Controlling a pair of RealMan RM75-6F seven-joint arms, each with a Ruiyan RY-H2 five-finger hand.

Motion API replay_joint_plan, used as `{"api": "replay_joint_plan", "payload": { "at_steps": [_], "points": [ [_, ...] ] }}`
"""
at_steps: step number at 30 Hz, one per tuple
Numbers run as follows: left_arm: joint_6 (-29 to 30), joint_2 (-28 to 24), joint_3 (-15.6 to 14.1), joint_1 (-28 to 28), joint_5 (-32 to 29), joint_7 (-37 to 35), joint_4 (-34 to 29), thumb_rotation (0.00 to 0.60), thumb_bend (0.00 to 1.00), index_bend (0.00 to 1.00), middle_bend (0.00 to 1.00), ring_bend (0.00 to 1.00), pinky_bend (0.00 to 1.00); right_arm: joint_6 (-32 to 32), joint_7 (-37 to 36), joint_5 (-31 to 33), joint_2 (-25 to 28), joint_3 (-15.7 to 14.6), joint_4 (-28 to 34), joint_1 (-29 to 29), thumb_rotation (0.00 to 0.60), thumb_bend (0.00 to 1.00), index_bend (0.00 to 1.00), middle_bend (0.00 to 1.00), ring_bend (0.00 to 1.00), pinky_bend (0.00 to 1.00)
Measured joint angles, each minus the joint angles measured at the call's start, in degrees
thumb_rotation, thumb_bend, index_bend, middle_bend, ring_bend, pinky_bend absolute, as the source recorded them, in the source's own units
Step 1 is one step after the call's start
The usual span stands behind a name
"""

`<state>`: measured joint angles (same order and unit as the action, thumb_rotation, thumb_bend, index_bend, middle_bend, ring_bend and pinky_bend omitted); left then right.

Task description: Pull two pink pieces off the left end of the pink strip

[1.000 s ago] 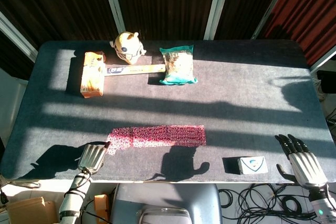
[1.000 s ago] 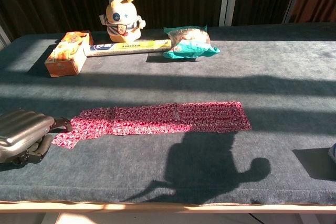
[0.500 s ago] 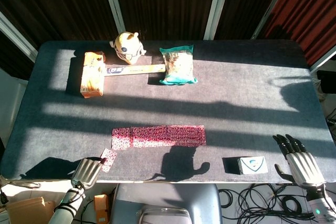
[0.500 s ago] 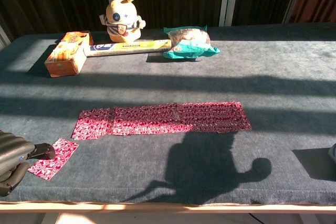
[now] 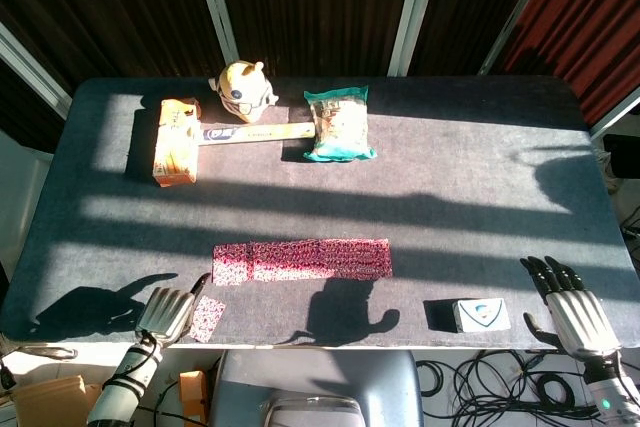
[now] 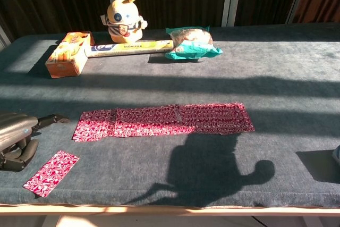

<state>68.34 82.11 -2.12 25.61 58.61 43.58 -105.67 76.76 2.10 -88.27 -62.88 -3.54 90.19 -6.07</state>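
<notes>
- Pink strip (image 6: 170,119) flat across the middle of the grey bench (image 6: 276,78), lengthwise left to right, partly under a band of shadow.
- One torn-off pink piece (image 6: 51,166) loose on the bench near the front edge, apart from the strip's left end and lying at a slant.
- Left robot hand (image 6: 16,137) at the front left corner, just beside the loose piece, holding nothing; fingers apart, one stretched out toward the strip's left end, the rest loosely curled.
- Same left robot hand (image 5: 168,310) in the head view, low at the bench's front edge, with the piece (image 5: 208,318) just to its right.
- Right robot hand (image 5: 572,309) off the front right corner, fingers spread and empty, well apart from the strip.
- Small white box (image 5: 481,314) near the front right edge, close to the right robot hand.
- At the back left: orange carton (image 6: 68,54), long flat box (image 6: 129,49), round yellow toy figure (image 6: 123,19), and a teal snack bag (image 6: 191,43), all well apart from the strip.
</notes>
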Motion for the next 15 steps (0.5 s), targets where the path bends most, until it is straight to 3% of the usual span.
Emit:
{"api": "replay_joint_plan", "payload": {
  "at_steps": [6, 15],
  "points": [
    [-2.6, 3.6, 3.2, 2.2, -4.0, -1.2, 5.1, 0.6, 0.99, 0.05, 1.0, 1.0, 1.0, -0.5, 0.4, 0.4, -0.1, 0.2, 0.1, -0.1, 0.6, 0.32, 0.0, 0.07, 0.0, 0.11],
    [-3.8, 5.7, 3.6, 4.2, -8.0, 1.1, 6.8, 0.6, 0.99, 0.09, 1.0, 1.0, 1.0, -0.7, 0.4, 0.5, -0.1, 0.4, 0.2, 0.0, 0.6, 0.32, 0.0, 0.07, 0.0, 0.11]
  ]
}}
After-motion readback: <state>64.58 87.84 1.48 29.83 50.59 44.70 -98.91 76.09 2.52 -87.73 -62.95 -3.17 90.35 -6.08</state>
